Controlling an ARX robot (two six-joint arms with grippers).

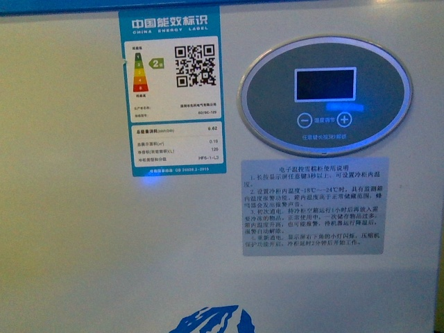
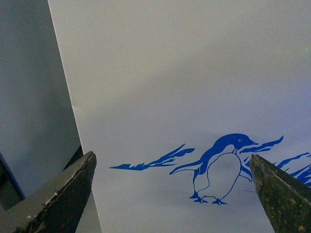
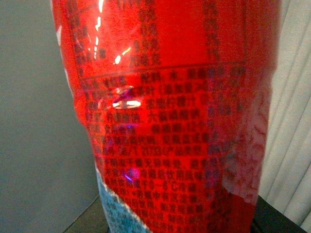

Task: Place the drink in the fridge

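The fridge (image 1: 83, 250) fills the front view as a white wall with a blue energy label (image 1: 172, 90), an oval control panel (image 1: 325, 96) and a grey instruction sticker (image 1: 313, 206). Neither arm shows there. In the left wrist view my left gripper (image 2: 172, 194) stands open, its dark fingers (image 2: 58, 199) wide apart in front of the fridge's white face (image 2: 184, 73) with the blue penguin picture (image 2: 221, 167); nothing lies between them. The drink (image 3: 165, 116) fills the right wrist view, its red label covered in dark print. My right gripper is shut on it, fingers mostly hidden behind the bottle.
A grey surface (image 2: 29, 97) lies beside the fridge's edge in the left wrist view. Behind the drink are a plain grey wall (image 3: 39, 121) and a pale ribbed surface (image 3: 291, 121). The fridge's blue top rim (image 1: 69, 5) runs along the upper edge of the front view.
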